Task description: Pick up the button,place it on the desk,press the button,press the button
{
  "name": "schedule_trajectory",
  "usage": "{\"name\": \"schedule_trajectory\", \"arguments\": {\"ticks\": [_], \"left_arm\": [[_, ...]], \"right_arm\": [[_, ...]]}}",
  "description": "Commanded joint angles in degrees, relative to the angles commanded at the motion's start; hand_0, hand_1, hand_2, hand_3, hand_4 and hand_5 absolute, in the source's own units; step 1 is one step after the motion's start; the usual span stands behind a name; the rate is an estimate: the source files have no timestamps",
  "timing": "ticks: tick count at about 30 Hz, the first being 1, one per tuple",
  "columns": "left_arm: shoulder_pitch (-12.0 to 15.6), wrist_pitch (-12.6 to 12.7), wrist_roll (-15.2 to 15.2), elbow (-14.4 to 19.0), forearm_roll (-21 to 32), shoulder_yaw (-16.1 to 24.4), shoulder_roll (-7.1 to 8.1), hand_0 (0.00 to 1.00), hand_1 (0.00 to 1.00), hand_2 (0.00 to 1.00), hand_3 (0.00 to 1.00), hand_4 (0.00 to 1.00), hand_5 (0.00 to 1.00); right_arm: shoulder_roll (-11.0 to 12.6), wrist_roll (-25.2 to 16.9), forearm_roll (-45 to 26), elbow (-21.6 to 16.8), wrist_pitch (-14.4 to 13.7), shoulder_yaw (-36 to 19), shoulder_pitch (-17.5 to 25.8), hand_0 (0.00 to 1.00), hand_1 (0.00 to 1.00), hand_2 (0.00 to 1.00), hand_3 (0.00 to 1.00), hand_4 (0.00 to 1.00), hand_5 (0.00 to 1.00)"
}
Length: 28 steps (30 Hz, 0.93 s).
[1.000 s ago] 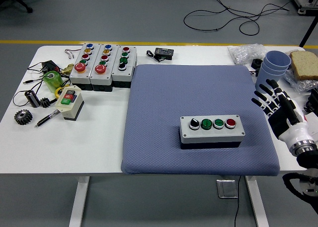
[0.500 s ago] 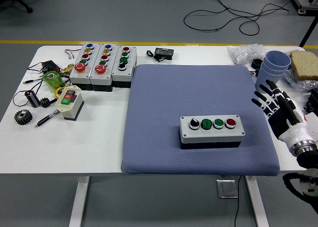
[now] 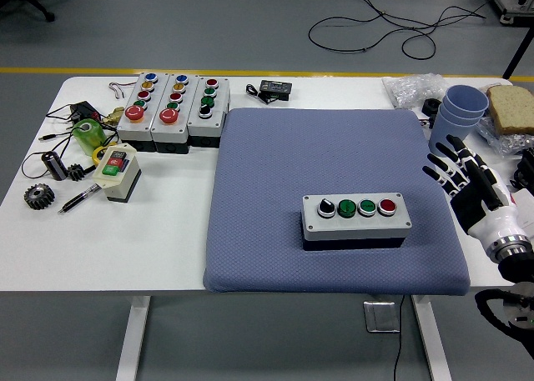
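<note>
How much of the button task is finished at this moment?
Looks done: the grey four-button control box already sits on the blue padded mat. In hand: nothing; the robot's right hand hovers with fingers spread at the mat's right edge, apart from the box. Left: both presses.

Item I log: button box (image 3: 357, 218), grey rectangular housing on a black base, lying flat and level on the blue pad (image 3: 275, 189), toward its front right area. Top face carries four controls in a row: black selector knob (image 3: 325, 207), two green buttons (image 3: 347, 208), one red button (image 3: 387, 206). Nothing touches it.
</note>
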<state>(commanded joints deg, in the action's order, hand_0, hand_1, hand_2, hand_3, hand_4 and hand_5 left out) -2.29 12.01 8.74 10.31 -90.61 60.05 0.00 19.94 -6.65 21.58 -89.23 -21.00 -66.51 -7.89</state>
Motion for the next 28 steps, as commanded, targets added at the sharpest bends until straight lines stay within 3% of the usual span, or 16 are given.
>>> {"name": "schedule_trajectory", "arguments": {"ticks": [28], "left_arm": [[0.2,0.1,-0.1,0.0,-0.8,0.4,0.0,0.593,0.636,0.672,0.546,0.351,0.696]], "right_arm": [[0.1,0.7,-0.5,-0.1,0.4,0.2,0.2,0.719,0.646,0.686,0.659,0.745,0.319]]}}
